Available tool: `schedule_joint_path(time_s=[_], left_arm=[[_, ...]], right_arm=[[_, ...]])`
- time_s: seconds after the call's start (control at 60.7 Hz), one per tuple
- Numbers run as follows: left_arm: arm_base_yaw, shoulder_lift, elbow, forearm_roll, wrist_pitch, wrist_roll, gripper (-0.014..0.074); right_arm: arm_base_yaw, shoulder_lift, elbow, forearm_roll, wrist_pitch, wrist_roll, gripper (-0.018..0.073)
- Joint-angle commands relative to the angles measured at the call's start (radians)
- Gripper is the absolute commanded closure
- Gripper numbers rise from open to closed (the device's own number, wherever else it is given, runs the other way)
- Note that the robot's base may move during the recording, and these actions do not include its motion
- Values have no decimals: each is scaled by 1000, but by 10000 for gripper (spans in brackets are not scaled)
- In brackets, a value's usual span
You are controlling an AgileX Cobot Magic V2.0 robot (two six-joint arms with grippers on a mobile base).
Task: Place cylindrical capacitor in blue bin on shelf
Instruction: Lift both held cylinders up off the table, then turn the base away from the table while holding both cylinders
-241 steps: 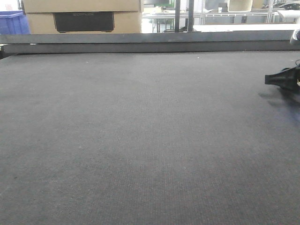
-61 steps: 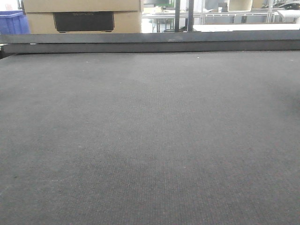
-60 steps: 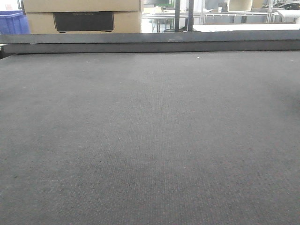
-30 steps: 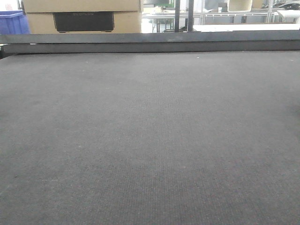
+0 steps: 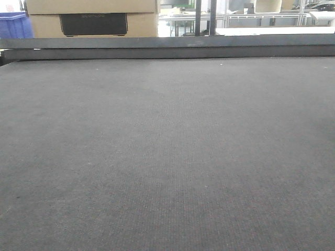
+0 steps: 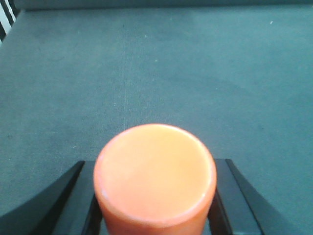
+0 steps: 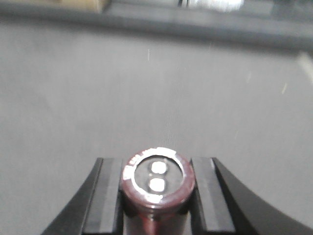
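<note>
The cylindrical capacitor (image 7: pixel 157 182) is a dark brown-red cylinder with a silvery rim and two pale terminals on its end face. It stands between the black fingers of my right gripper (image 7: pixel 157 164), which is shut on it above the grey mat. My left gripper (image 6: pixel 154 166) is shut on an orange cylinder (image 6: pixel 154 176) with a smooth flat top. Neither gripper shows in the front view. The corner of a blue bin (image 5: pixel 12 26) shows at the far back left. The shelf is out of view.
A dark grey mat (image 5: pixel 167 151) covers the whole table, ending at a raised dark rail (image 5: pixel 167 48) along its far edge. Behind the rail stands a cardboard box (image 5: pixel 93 19) with a black panel, and metal frames further right.
The black tip of the right gripper, seen at the right edge of the front view four seconds ago, has left that view. Nothing else has moved over the last second.
</note>
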Motion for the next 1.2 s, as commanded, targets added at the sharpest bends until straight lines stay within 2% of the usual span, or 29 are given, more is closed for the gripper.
schedule_joint_path(time_s=[0.0,0.198,0.412,1.186], left_arm=[[-8,-18,-7,-10,10,-1,707],[-37,-20,-7,-10,8,-1,707],[-77,-20,-7,13,8,-1,707],[-77,-25,-7,15,7,-1,707]], right_arm=[[2,-68,-32,-7,4,-7,658],[2,-110,-102,-7,68,-7,658],[2,-110,-105,-7,71,-7,658],[2,-110,-105,-7,73,-7,658]])
